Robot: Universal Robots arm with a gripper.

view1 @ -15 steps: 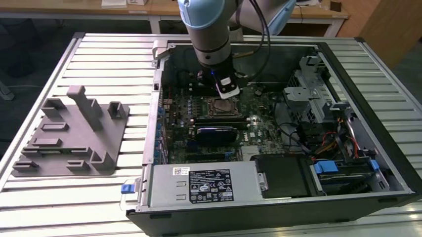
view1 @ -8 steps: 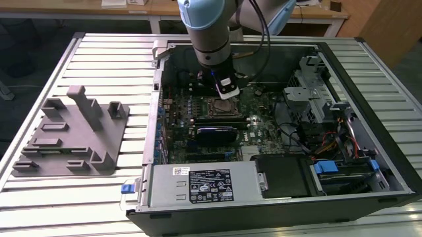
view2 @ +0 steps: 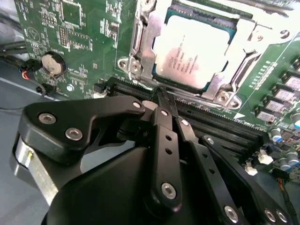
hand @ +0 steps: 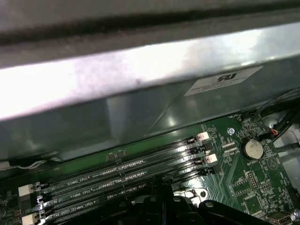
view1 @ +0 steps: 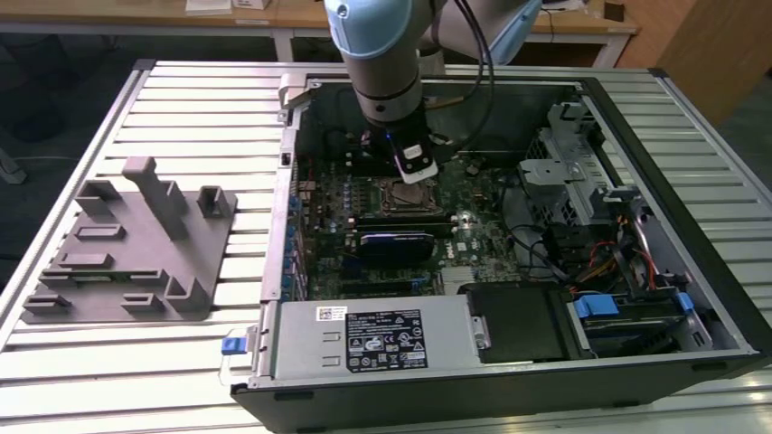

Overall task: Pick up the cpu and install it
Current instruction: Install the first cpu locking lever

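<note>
Above the motherboard (view1: 410,217), inside the open computer case (view1: 675,298), the end effector (view2: 161,93) hangs with its black fingers (view2: 165,140) pressed together, nothing between them. Its tip sits just short of the socket frame (view2: 140,51) in the second wrist view, over the black memory slots (view2: 211,124) that run along the socket's edge. The cpu (view2: 192,49) lies flat in that socket, silver top facing up, metal frame around its rim; in the exterior view the cpu (view1: 404,194) sits just below the arm's (view1: 380,54) white-tipped wrist. A round coin battery (view2: 50,64) lies on the green board well to one side of the socket. In the first wrist view the same memory slots (hand: 126,173) stretch beside a grey metal case wall (hand: 140,79). A grey metal box (view1: 362,339) with labels fills the case's near corner. On the slatted counter (view1: 181,117), toward the exterior view's left, stands a grey fixture block (view1: 127,244), well apart from the case
</note>
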